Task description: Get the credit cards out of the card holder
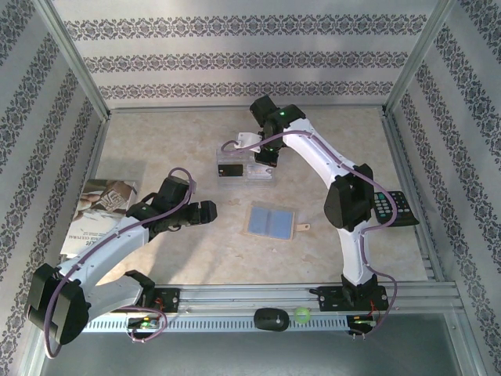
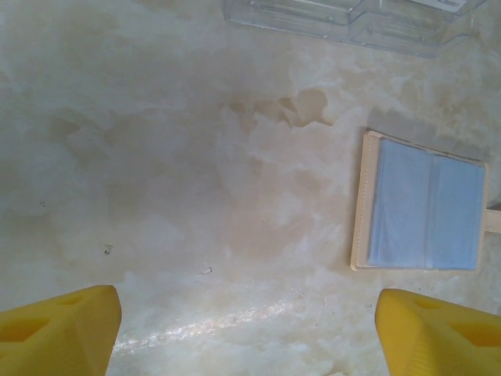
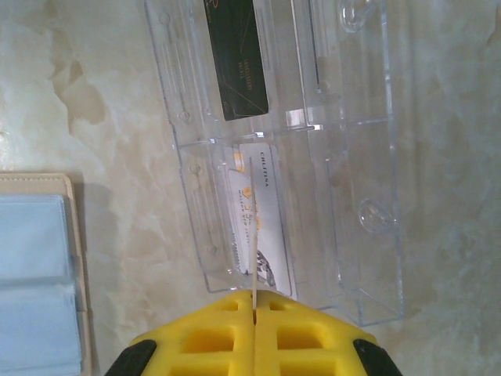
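The card holder [image 1: 273,222] lies open and flat on the table, pale blue inside with a tan rim and tab; it also appears in the left wrist view [image 2: 423,204] and at the left edge of the right wrist view [image 3: 35,274]. My right gripper [image 3: 254,301] hovers over the clear tray [image 1: 245,178], shut on a thin pale credit card [image 3: 252,227] seen edge-on. Inside the tray lie a black card [image 3: 237,66] and a whitish card [image 3: 270,219]. My left gripper [image 2: 250,337] stands wide open over bare table, left of the holder, holding nothing.
A printed booklet [image 1: 102,207] lies at the left under my left arm. A black keypad device [image 1: 391,207] sits at the right by the wall. The clear tray [image 2: 352,19] lies beyond the holder. Patterned walls enclose the table.
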You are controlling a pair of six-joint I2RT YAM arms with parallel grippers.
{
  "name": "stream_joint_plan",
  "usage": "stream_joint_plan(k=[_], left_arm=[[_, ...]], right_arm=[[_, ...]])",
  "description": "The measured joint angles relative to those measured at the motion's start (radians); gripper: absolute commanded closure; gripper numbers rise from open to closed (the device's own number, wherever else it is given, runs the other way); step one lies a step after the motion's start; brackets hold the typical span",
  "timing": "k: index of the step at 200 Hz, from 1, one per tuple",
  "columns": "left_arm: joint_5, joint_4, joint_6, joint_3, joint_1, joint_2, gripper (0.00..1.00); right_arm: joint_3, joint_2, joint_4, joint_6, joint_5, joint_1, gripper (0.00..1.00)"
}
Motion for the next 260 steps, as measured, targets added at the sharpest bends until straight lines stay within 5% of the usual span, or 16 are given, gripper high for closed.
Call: stream_joint_plan(k=[260], left_arm=[[0.043, 0.0, 0.0, 0.0, 0.023, 0.098, 0.19]], right_arm=[[-0.197, -0.041, 0.225, -0.127, 0.133, 0.046, 1.0]])
